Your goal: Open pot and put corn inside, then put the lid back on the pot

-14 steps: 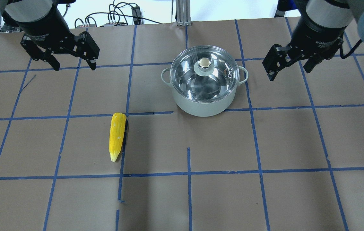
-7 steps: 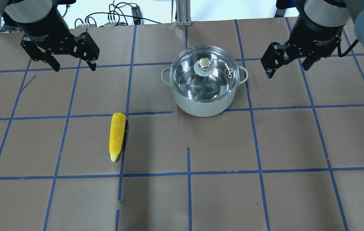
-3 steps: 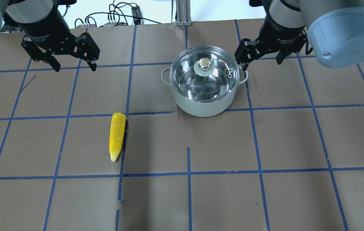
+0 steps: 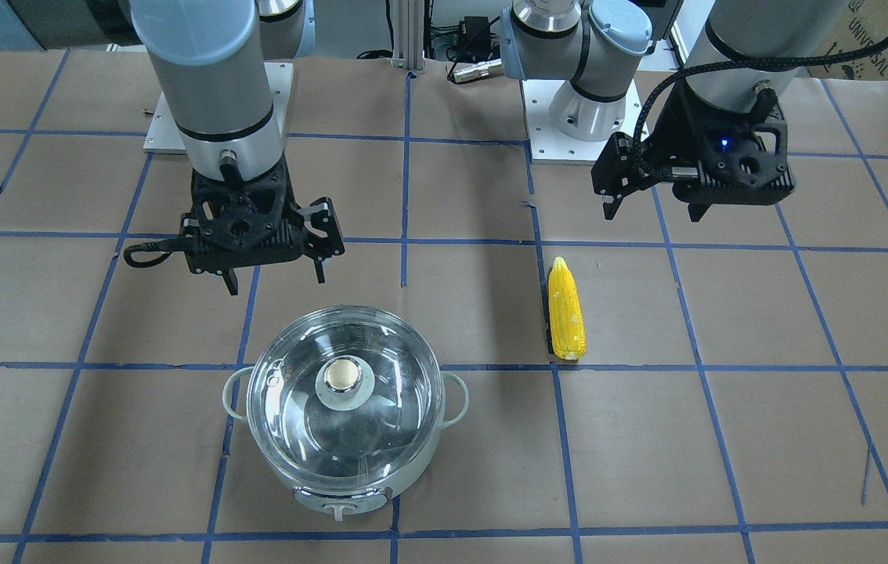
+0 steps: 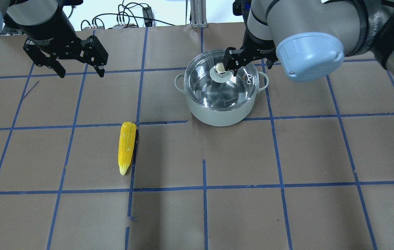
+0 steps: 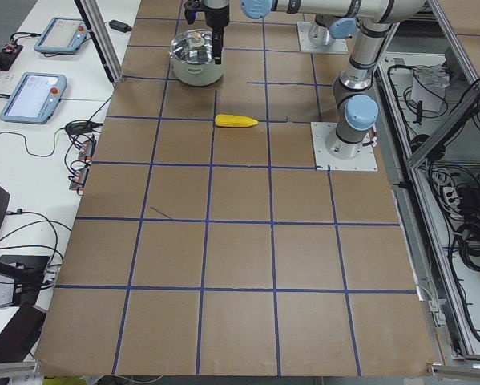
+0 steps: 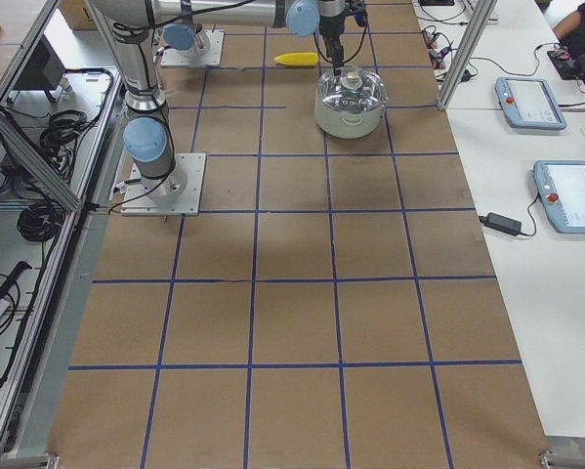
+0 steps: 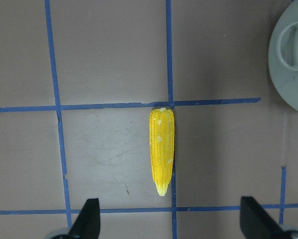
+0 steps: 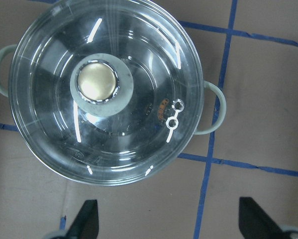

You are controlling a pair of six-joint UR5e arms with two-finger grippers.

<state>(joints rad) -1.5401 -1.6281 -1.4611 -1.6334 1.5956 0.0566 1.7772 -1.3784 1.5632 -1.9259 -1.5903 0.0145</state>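
Brown table, pot, "UNIVERSAL" box

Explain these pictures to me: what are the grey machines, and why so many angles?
They are two robot arms, each ending in a two-finger gripper. Four cameras are fixed around the table: one behind the robot, one facing it, one at each end. Two more ride on the wrists, looking down past the fingers. On the table stands a pot with its glass lid on; a corn lies apart from it. The right gripper hovers open by the pot; the left gripper, also open, looks down on the corn. Neither holds anything.
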